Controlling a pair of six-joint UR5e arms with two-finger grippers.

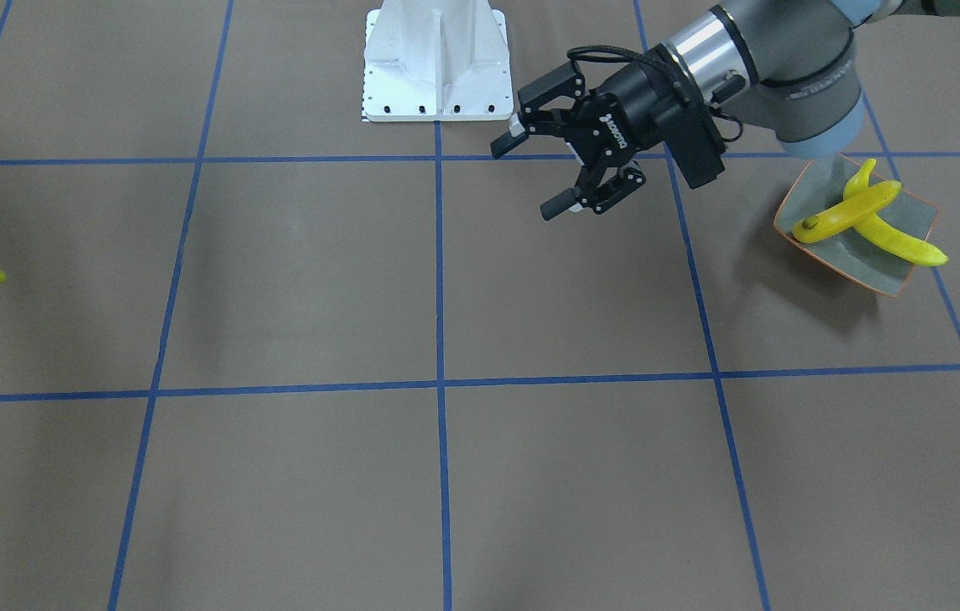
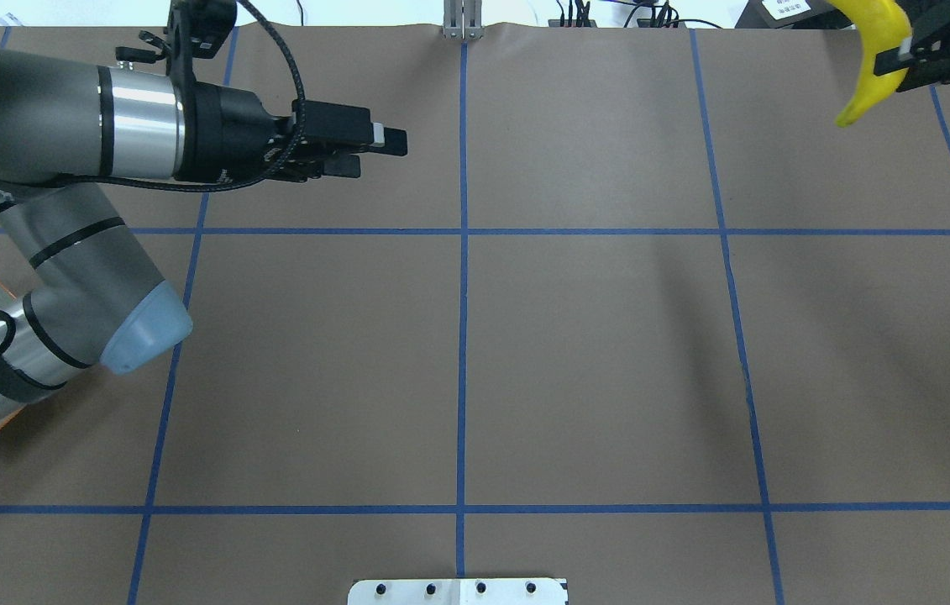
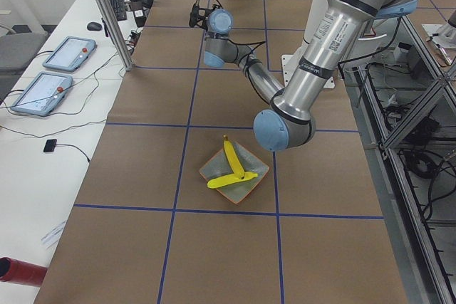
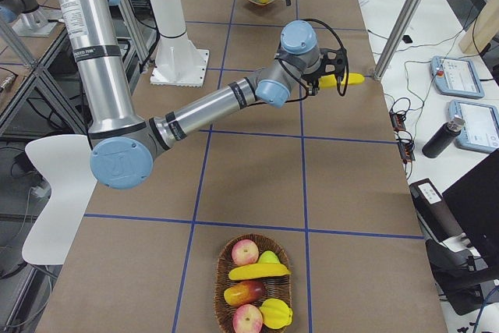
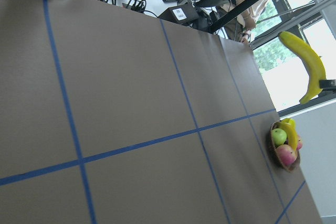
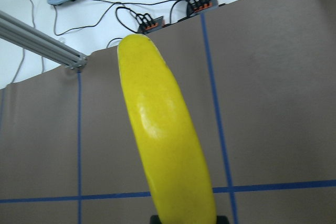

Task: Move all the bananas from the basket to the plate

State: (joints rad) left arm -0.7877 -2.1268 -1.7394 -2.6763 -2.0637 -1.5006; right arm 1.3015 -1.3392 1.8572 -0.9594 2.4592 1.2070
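The right claw [image 2: 903,59] grasps a glossy, curved banana [image 2: 873,34], partly cut off by the picture's edge. The left claw [image 1: 530,176] hangs released.

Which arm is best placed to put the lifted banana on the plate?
Probably the left: the left tool, open, empty, hangs near the grey-green orange-rimmed plate. The right tool grips the yellow banana far across the table.

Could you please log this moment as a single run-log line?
left gripper open, empty | right gripper shut on carried banana | plate holds two bananas | basket holds one banana
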